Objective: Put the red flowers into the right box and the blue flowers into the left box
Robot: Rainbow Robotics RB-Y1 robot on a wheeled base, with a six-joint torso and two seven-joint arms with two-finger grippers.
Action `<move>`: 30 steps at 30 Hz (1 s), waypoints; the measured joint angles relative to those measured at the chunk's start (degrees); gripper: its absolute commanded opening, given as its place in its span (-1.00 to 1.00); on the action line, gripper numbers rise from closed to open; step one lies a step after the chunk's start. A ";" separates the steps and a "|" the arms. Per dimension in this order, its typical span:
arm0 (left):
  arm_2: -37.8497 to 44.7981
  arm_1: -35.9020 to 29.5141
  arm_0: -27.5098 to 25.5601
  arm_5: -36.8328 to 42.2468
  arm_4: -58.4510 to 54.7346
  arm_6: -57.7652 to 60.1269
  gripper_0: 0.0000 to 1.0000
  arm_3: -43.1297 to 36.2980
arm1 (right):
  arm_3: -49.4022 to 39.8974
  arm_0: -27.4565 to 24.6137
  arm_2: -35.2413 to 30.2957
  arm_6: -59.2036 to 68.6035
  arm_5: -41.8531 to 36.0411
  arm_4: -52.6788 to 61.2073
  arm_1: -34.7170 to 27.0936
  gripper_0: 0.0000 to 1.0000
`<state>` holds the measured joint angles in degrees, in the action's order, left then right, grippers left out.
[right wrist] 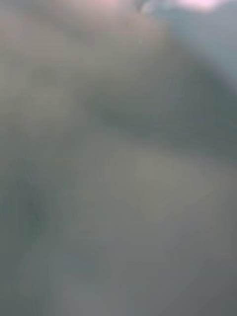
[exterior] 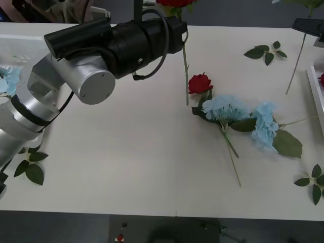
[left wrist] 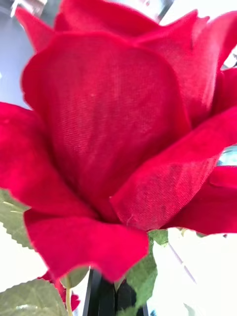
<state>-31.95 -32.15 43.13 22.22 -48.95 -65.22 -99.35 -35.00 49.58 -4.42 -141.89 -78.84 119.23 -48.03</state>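
My left arm reaches across the back of the table, and its gripper holds one of the red flowers up in the air, the stem hanging down. That bloom sits right before the left wrist camera. Another red rose lies mid-table beside two blue flowers. The left box has a blue cluster in it. In the right box a red bloom shows. My right gripper is at the far right with a thin stem below it.
Loose leaf sprigs lie at the back right, front left and front right. Bare tabletop stretches between the left box and the flowers in the middle.
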 measured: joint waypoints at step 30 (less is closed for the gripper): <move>0.50 5.88 -0.20 -1.29 -2.72 1.79 -1.00 -2.70 | -1.74 0.00 3.16 11.45 13.86 -25.15 2.34 0.27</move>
<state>-31.45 -26.27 42.93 20.93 -51.67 -63.42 -102.06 -36.74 49.57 -1.26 -130.44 -64.98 94.08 -45.68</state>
